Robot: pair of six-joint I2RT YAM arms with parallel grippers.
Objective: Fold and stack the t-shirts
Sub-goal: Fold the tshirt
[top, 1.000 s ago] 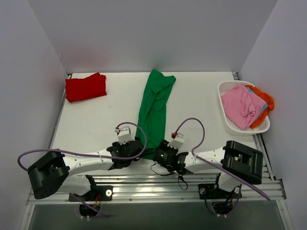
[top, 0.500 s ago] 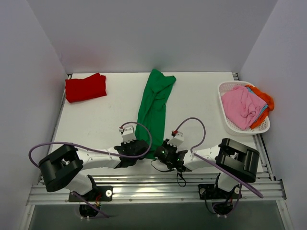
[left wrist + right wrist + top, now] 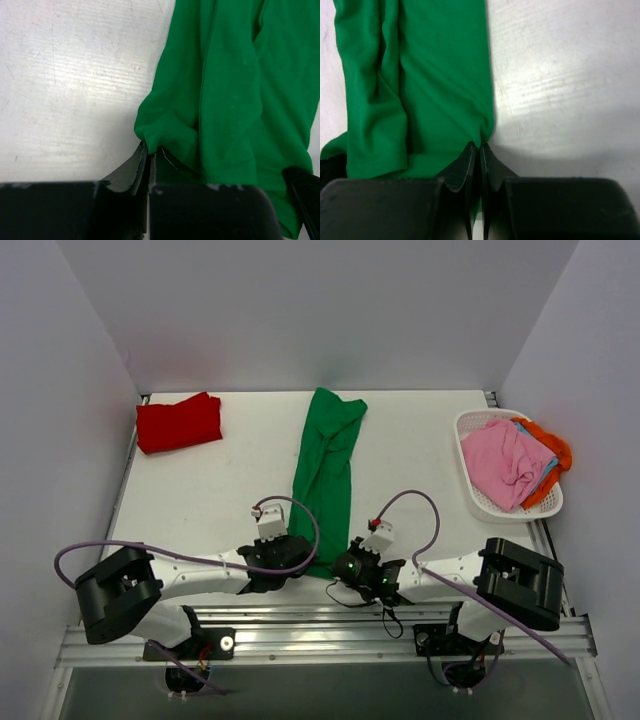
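A green t-shirt (image 3: 322, 475) lay on the white table (image 3: 200, 500) as a long, narrow strip, gathered lengthwise into folds. It ran from the far middle of the table down to the near edge. Both arms reached inward low over the near edge and met at the shirt's near end. The left gripper (image 3: 296, 560) sat at the near left corner of the fabric. In the left wrist view its two black fingers (image 3: 135, 167) were pressed together with a bunched fold of the green hem pinched between the tips (image 3: 148, 150). The right gripper (image 3: 342, 564) sat at the near right corner. In the right wrist view its fingers (image 3: 462, 167) were likewise closed tight, nipping the shirt's right edge at the tips (image 3: 480, 146), with bare table to the right of them. A red t-shirt (image 3: 179, 422) lay folded in the far left corner, well apart from the green one. At the right edge of the table stood a white plastic lattice basket (image 3: 480, 502). It held a crumpled pink t-shirt (image 3: 505, 462) on top, an orange t-shirt (image 3: 553, 450) spilling over its far right rim, and a sliver of a blue t-shirt (image 3: 549, 469) showing between them.
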